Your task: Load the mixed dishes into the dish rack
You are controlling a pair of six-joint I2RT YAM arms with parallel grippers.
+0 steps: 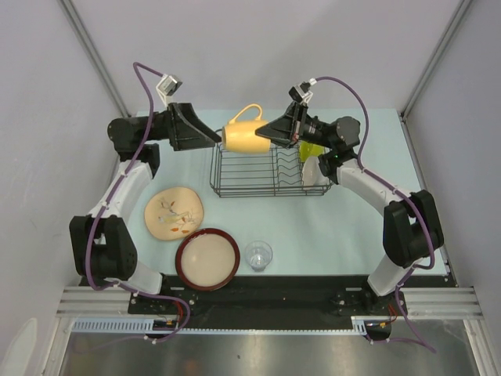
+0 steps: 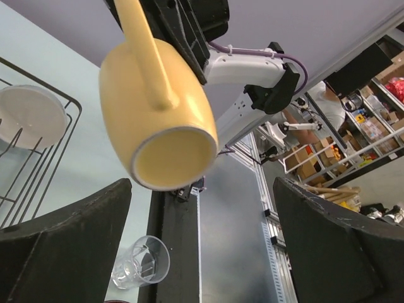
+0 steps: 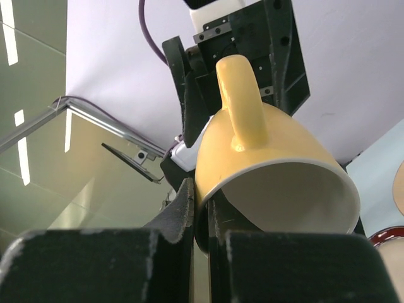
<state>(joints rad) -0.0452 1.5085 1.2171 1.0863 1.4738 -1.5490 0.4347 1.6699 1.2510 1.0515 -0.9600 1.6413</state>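
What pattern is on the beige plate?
Floral: small leaves and flowers on the beige plate; shows best in the top external view.

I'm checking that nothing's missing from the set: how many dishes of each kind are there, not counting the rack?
Mug: 1
Glass: 1
Plate: 1
Red-rimmed dish: 1
Green bowl: 1
Saucer: 1
Total: 6
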